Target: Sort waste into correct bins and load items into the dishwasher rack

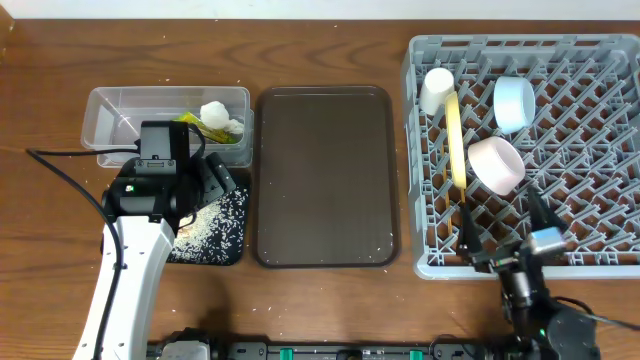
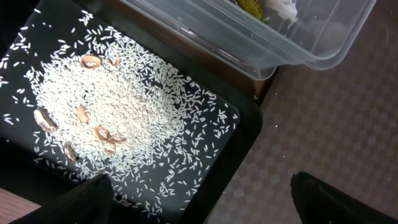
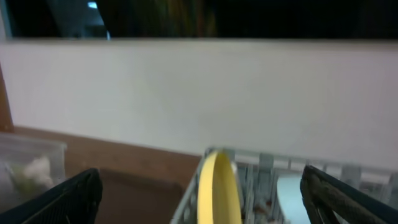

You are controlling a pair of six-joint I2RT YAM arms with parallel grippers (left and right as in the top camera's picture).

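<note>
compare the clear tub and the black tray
The clear tub is see-through with tall walls; the black tray is opaque and shallow. The tub holds a tissue and a wrapper; the tray holds scattered rice. Both are rectangular and sit next to each other.

No legible text or labels anywhere

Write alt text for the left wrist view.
Loose whitish rice grains, with a few brown scraps, lie heaped on a shallow black rectangular tray. A clear plastic rectangular tub sits beside it; the open left gripper hangs above.
</note>
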